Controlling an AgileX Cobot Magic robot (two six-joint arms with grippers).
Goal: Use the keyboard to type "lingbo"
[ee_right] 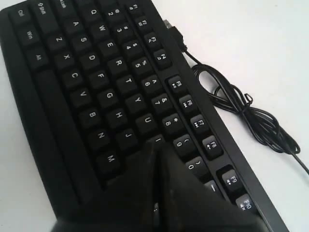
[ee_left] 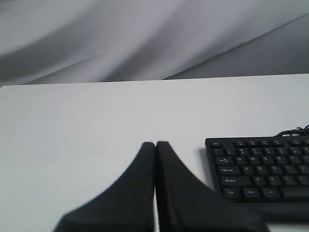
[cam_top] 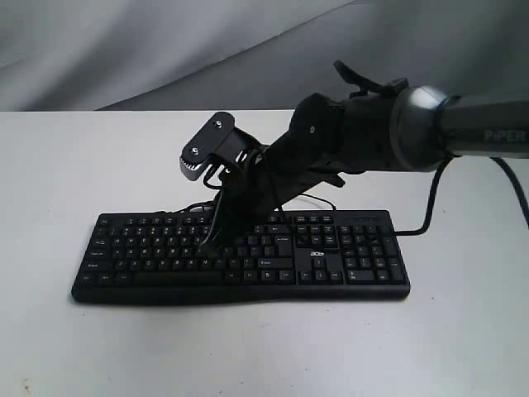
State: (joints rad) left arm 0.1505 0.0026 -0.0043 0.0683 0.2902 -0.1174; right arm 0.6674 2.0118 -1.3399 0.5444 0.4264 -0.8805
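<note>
A wide black keyboard with white legends lies on the white table, its cable coiled behind it. My right gripper is shut, with nothing between the fingers; its tips are above the letter keys beside the I key. The right arm reaches in from the right, and its fingers are over the middle of the key rows. My left gripper is shut too, hovering over bare table beside the keyboard's left end. The left arm does not show in the exterior view.
The white table spreads around the keyboard, with a grey cloth backdrop behind it. A second black cable hangs from the right arm in a loop in front of the number pad.
</note>
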